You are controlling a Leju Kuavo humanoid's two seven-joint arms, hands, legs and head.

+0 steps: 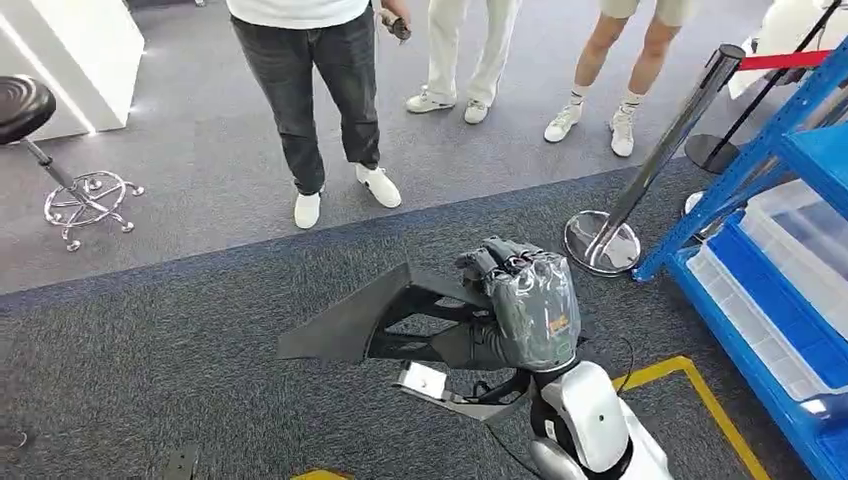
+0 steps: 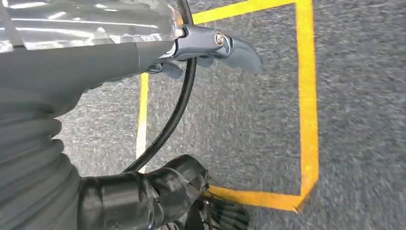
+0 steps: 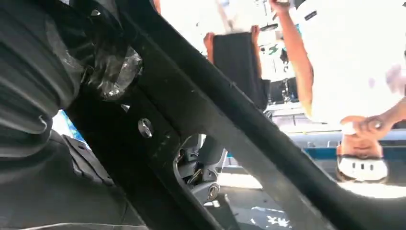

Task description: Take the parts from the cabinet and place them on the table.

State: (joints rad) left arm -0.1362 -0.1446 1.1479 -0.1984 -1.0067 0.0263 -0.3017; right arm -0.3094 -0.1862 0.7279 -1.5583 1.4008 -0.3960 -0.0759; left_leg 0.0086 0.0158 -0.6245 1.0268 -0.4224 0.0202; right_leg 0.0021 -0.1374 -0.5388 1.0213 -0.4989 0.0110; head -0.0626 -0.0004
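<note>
My right hand (image 1: 525, 305), frame centre, clamps the black part (image 1: 375, 315); it seems stiff, light, best held by its struts. Left hand (image 2: 143, 199): open and empty.

Open grey carpet (image 1: 150, 340) left of the right hand (image 1: 525, 300), which grips a black angular bracket part (image 1: 370, 315). Obstacles: chrome stanchion post (image 1: 655, 150) close right, blue metal shelving (image 1: 790, 150) beyond, people's legs (image 1: 310, 100) ahead, black swivel stool (image 1: 30, 110) far left.

Black matt plastic bracket part (image 1: 385, 322); grey rough carpet floor (image 1: 150, 360); shiny chrome metal barrier post (image 1: 668, 140); clear glossy plastic bins (image 1: 800, 225).
</note>
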